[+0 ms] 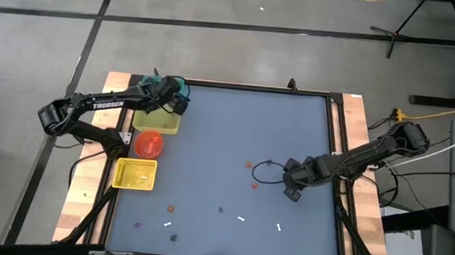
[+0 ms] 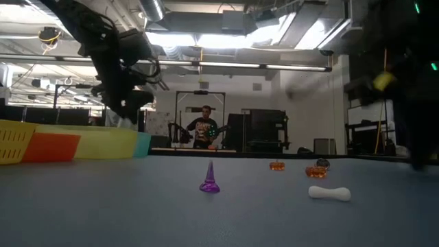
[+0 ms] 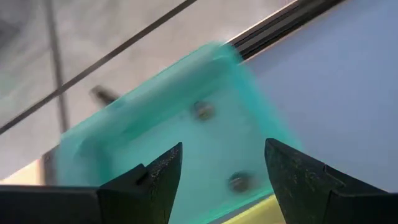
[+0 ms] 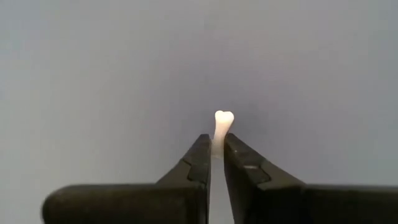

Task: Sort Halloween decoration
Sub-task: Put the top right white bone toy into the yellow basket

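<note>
Pinching knobbed white bone (image 4: 222, 127), right gripper (image 4: 216, 163); left gripper (image 3: 221, 168) agape, seemingly over teal bin (image 3: 186, 118).

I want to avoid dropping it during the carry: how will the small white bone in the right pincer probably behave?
The white bone probably stays stiff: it stands straight out of the shut right pincer without bending. It looks very light, being much thinner than the fingers. Held only at one end, it may pivot or slip; its rounded shaft could roll if dropped.

The white bone's (image 4: 221, 130) lower end is hidden between the right claw's (image 4: 217, 163) fingers.
</note>
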Tool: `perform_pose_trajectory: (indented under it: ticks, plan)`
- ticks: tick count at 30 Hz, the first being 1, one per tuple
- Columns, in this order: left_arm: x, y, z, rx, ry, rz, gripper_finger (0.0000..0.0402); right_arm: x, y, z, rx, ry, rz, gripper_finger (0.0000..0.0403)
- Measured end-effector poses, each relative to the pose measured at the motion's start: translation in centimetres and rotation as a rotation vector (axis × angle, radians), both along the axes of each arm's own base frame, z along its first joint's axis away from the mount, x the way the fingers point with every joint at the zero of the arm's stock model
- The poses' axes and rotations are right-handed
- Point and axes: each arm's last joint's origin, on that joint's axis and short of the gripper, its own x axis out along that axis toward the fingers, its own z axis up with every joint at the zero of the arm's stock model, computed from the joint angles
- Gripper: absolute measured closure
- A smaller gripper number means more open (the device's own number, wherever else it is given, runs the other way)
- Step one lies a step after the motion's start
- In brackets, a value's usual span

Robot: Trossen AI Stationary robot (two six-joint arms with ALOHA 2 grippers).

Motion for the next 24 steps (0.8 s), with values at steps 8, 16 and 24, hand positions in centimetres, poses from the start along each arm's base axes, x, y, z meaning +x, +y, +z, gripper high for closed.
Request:
perform_pose_trajectory:
  ticks: [8,16,24]
  plan:
    - [3.4,-1.7,1.2,-0.03,-0.237,-0.395,0.019,2.6,0.0,2.9,-0.099,-0.17,0.162,0.0374]
    - [6.8,-6.0,2.5,-0.058,-0.423,-0.87,0.019,5.6,-1.5,4.7,-0.17,-0.407,0.3,0.0373]
    - [10.4,-11.4,2.5,-0.002,-0.576,-1.037,0.019,7.6,-3.3,6.2,-0.242,-0.616,0.312,0.0373]
